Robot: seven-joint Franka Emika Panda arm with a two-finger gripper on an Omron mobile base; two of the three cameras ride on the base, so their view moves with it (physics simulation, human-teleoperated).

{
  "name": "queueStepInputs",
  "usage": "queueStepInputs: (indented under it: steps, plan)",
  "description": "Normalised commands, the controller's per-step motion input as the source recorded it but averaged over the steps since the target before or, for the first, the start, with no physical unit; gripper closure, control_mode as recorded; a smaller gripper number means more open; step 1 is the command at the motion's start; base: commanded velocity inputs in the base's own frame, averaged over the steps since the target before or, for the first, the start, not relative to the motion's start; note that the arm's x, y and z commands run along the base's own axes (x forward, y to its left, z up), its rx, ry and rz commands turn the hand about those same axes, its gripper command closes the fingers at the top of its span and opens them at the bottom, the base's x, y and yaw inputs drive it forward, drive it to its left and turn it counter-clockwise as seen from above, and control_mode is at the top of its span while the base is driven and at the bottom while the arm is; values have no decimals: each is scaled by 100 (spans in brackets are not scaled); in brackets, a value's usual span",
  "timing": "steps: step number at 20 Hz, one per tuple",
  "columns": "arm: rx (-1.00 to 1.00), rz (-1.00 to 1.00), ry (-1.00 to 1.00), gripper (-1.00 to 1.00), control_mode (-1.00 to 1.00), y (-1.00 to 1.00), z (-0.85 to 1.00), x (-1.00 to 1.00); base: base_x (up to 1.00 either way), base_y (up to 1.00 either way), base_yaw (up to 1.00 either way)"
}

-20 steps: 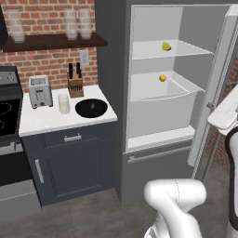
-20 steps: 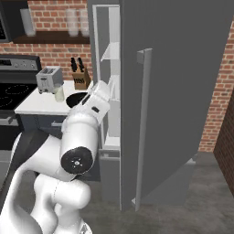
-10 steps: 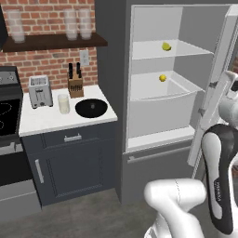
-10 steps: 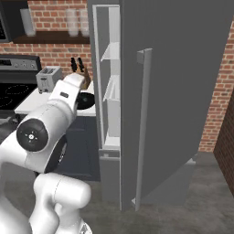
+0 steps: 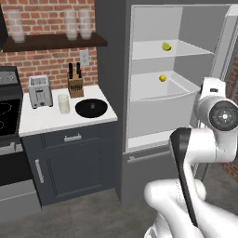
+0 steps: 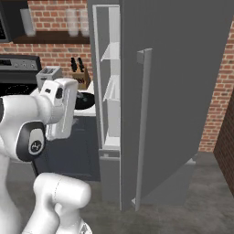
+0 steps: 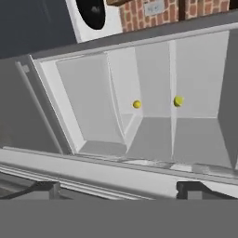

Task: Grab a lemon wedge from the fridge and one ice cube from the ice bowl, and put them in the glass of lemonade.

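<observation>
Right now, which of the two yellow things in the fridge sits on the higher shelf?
The lemon wedge, on the upper shelf of the fridge; the round yellow ball sits on the shelf below.

stove [image 5: 7, 116] cropped, ice bowl [image 7: 91, 11] cut off

- I saw a red brick wall [image 5: 42, 65] running behind the counter, with a dark wooden shelf [image 5: 56, 42] fixed to it.
- A white countertop [image 5: 51, 122] sat over a dark grey cabinet [image 5: 69, 162] with a drawer and a door, each with a light handle.
- A black stove [image 5: 9, 116] stood just beside the cabinet.
- The floor [image 6: 192, 201] was dull grey, like concrete.
- More brick wall [image 6: 219, 91] showed in the right base view.
- Light was even, with soft shadows.
</observation>
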Motion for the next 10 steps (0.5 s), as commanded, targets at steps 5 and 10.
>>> queueStepInputs:
  steps: [5,10]
  plan:
    - [-21,-35,19,-100,-100,-1,-32,37,0,0,0]
    - [-8,-22,7,-100,-100,-21,-17,29,0,0,0]
